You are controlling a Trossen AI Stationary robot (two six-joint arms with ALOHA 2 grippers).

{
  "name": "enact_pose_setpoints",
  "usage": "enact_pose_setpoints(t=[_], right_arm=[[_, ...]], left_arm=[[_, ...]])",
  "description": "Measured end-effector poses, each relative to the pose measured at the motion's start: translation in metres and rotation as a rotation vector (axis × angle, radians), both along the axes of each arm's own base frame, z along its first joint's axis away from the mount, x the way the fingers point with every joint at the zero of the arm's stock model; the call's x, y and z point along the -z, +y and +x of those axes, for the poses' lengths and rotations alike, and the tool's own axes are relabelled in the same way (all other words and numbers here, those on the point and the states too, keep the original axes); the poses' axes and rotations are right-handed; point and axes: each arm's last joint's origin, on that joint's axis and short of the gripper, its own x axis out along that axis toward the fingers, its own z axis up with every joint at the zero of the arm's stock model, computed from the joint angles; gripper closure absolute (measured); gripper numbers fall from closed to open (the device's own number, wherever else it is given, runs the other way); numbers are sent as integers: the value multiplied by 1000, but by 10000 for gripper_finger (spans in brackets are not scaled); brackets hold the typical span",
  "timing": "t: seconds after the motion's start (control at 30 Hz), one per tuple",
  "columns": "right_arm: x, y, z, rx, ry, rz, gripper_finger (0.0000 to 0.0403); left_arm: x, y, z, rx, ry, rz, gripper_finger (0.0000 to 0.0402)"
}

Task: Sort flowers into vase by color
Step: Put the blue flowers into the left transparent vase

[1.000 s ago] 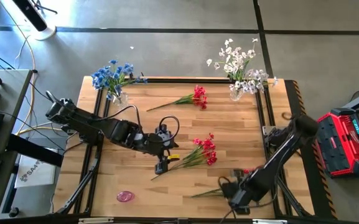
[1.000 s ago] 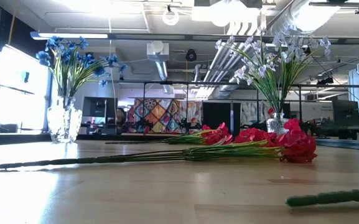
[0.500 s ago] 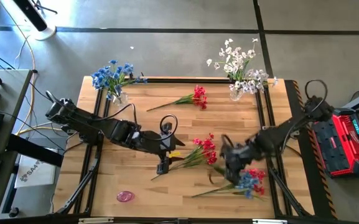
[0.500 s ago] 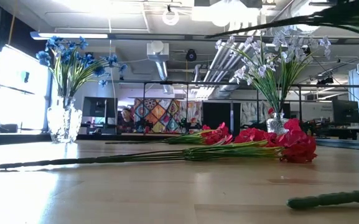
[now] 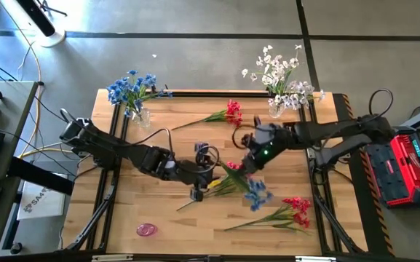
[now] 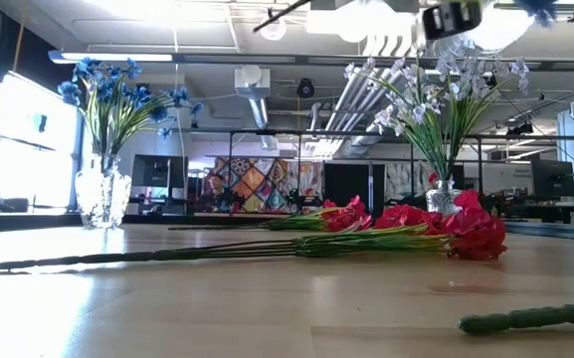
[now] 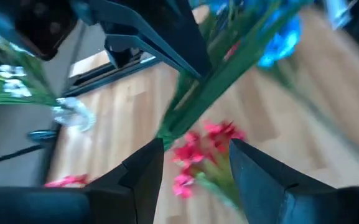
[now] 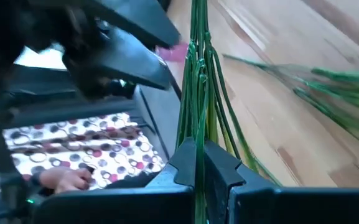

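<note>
Gripping blue flower spray (image 5: 255, 192) stems, right tool (image 5: 247, 161) mid-table

Blue flowers (image 5: 255, 193) on green stems; red flowers (image 5: 233, 112) on the light wooden table (image 5: 166, 109); black arms.

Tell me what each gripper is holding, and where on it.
Right gripper is shut on the blue-blossomed flower spray, gripping its bundled green stems. Left gripper is open and holds nothing.
</note>
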Motion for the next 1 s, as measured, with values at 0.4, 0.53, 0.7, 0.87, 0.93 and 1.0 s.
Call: enact_pose_setpoints(t=[0.4,0.53,0.7,0.87,0.93,1.0], right_arm=[[-2,-22,3,-8,-16,58,402],[-2,-25,3,-12,-22,54,402],[-2,-29,3,-1,-30,42,402],[-9,-29,2,-31,-95,-31,392],[-16,-30,2,-42,-138,-76,374],[-25,-33,2,-29,-187,-142,350]], left_arm=[[5,21,1,-63,89,270,234],[6,31,3,-81,102,248,238],[3,39,4,-94,92,226,309],[5,46,6,-81,99,131,389],[5,48,7,-94,95,104,388],[5,53,7,-119,92,70,394]])
